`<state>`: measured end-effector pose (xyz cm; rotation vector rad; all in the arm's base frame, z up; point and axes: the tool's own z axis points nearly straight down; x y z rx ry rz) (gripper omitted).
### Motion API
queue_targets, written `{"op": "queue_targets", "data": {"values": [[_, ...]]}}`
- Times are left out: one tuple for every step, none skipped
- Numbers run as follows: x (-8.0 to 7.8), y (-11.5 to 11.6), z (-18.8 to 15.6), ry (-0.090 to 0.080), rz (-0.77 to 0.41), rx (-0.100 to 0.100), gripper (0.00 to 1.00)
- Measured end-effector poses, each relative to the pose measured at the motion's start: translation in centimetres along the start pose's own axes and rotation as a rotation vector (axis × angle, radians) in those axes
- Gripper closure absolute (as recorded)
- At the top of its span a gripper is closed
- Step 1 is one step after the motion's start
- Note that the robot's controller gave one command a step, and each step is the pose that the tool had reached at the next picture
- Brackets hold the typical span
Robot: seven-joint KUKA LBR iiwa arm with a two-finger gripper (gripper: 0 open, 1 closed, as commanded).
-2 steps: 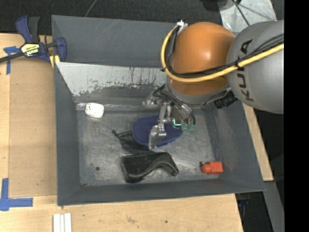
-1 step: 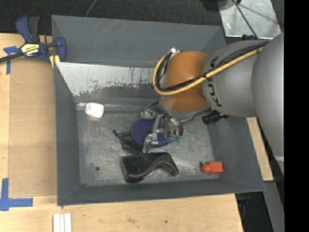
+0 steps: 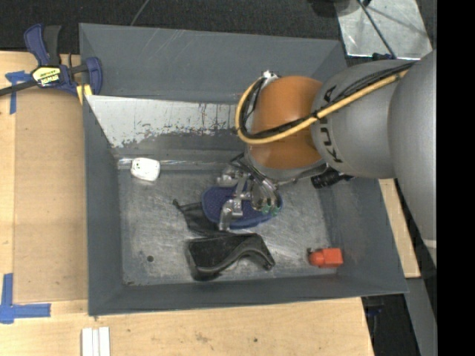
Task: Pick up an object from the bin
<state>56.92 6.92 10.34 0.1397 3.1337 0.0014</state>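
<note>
1. The grey bin [image 3: 104, 221] holds a few loose things.
2. The arm [image 3: 371, 117] reaches in from the right.
3. A black curved piece [image 3: 223, 254] lies near the front wall.
4. My tool [image 3: 239, 205] sits over a blue rounded thing [image 3: 214, 202] mid-bin; I cannot tell whether it is wide or narrow.
5. A white lump [image 3: 145, 169] lies back left, an orange block [image 3: 325, 256] front right.

End effector [image 3: 243, 199] low over the central blue rounded object [image 3: 214, 202], black curved piece [image 3: 223, 254] beside it, orange block [image 3: 325, 256] apart.
</note>
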Motion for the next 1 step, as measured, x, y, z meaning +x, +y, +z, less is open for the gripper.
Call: {"op": "queue_targets", "data": {"values": [[-0.86, -1.65, -11.30, -0.007, -0.049, 0.000, 1.00]]}}
